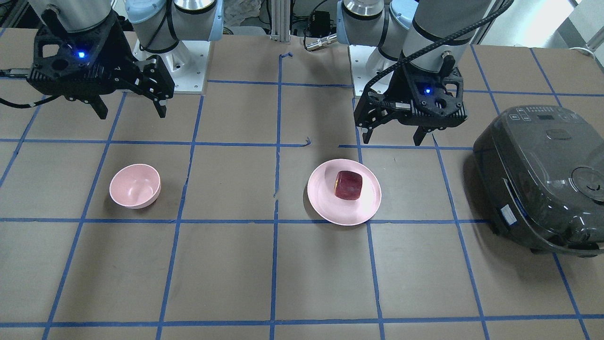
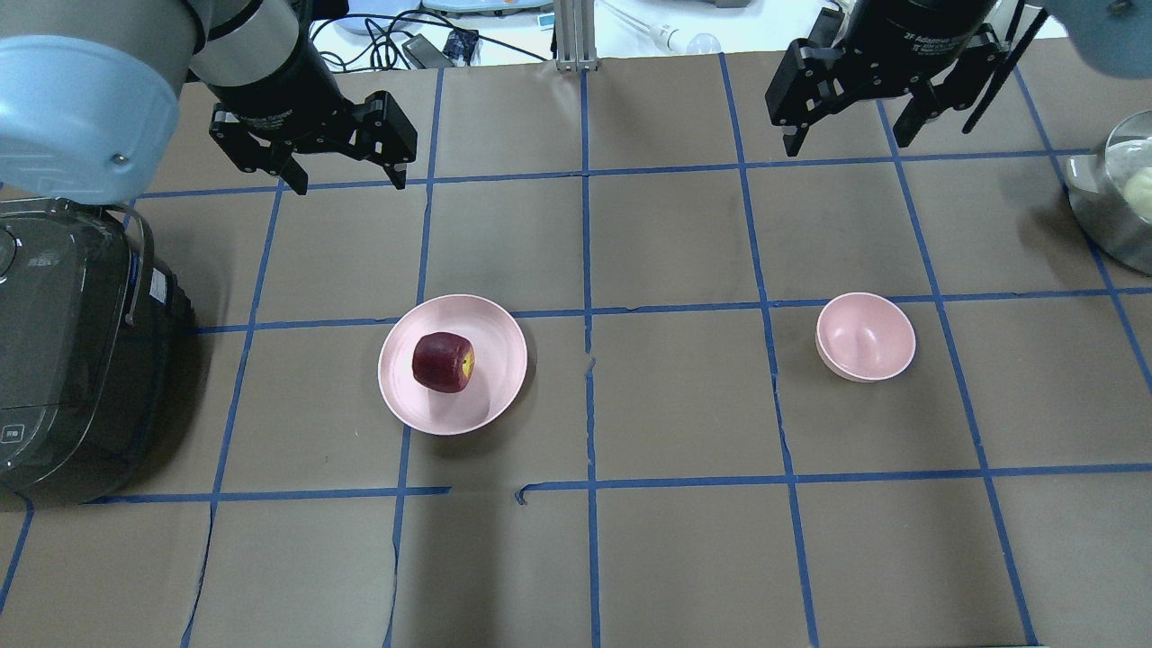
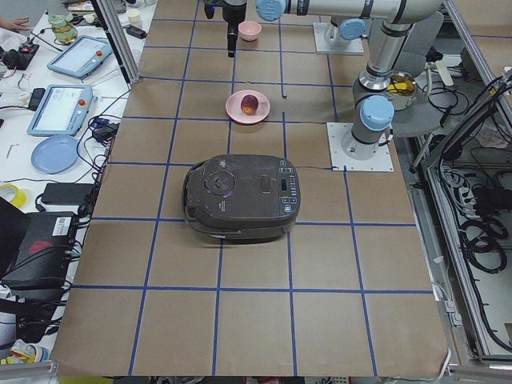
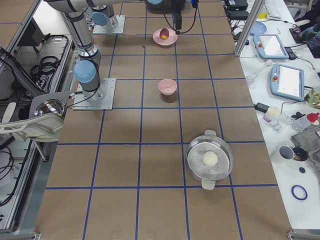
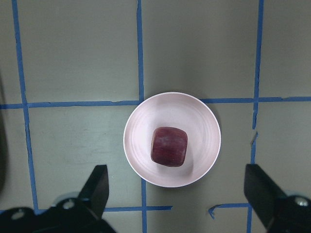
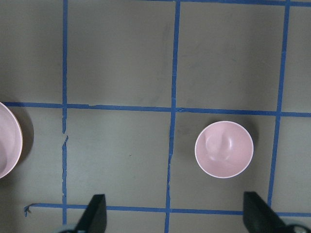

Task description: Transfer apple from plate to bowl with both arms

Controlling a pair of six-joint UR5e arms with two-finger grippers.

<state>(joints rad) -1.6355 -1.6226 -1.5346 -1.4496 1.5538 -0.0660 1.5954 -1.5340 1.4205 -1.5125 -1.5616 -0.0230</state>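
The dark red apple (image 1: 348, 185) (image 2: 443, 362) lies on the flat pink plate (image 1: 325, 203) (image 2: 486, 396). My left gripper (image 2: 349, 180) (image 1: 392, 139) is open and empty, hovering high over the table just behind the plate. In its wrist view the apple (image 5: 169, 146) and plate (image 5: 141, 145) sit between the spread fingers (image 5: 97, 189). The small pink bowl (image 1: 135, 185) (image 2: 866, 336) stands empty on the robot's right side. My right gripper (image 2: 848, 144) (image 1: 132, 113) is open and empty, high behind the bowl (image 6: 224, 149).
A dark rice cooker (image 2: 54, 360) (image 1: 542, 179) stands at the robot's left end of the table, near the plate. A steel pot (image 2: 1120, 193) (image 4: 210, 159) holding a white ball stands at the right end. Blue tape lines grid the brown table.
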